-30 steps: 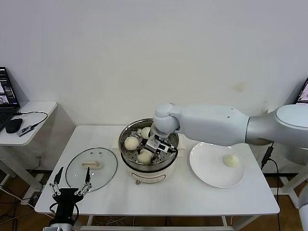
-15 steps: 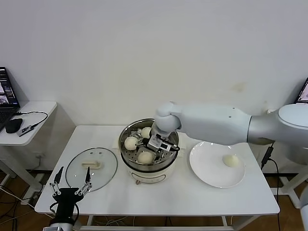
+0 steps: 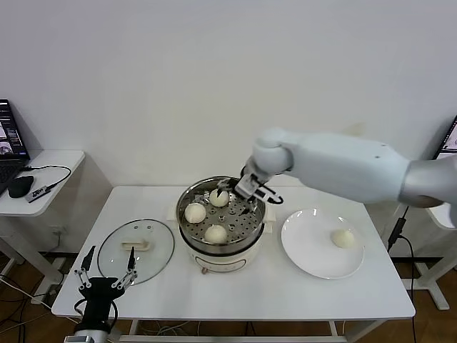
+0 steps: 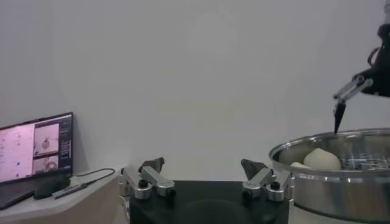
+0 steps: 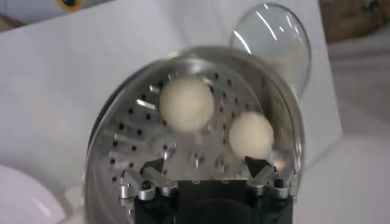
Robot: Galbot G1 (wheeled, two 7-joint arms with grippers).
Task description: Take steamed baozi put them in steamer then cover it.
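On the white worktop (image 3: pixel 235 293), the left claw (image 3: pixel 107 275) waits spread and empty beside the glass cover (image 3: pixel 136 248). Three baozi (image 3: pixel 195 212) sit in the steamer (image 3: pixel 220 223); the right claw (image 3: pixel 251 196) hovers released above. Next: fetch the last baozi (image 3: pixel 343 238) from the plate (image 3: pixel 314 261).

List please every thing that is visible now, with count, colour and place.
steamed baozi: four, cream-white; three in steamer, one on plate
steamer: one, cream-white, steel tray; table centre
cover: one, clear glass; table, left of steamer
plate: one, white; right of steamer
table: one, white
side table: one, white; far left, with laptop and mouse
left gripper: open, parked at table's near left edge
right gripper: open, empty, above steamer's right rim
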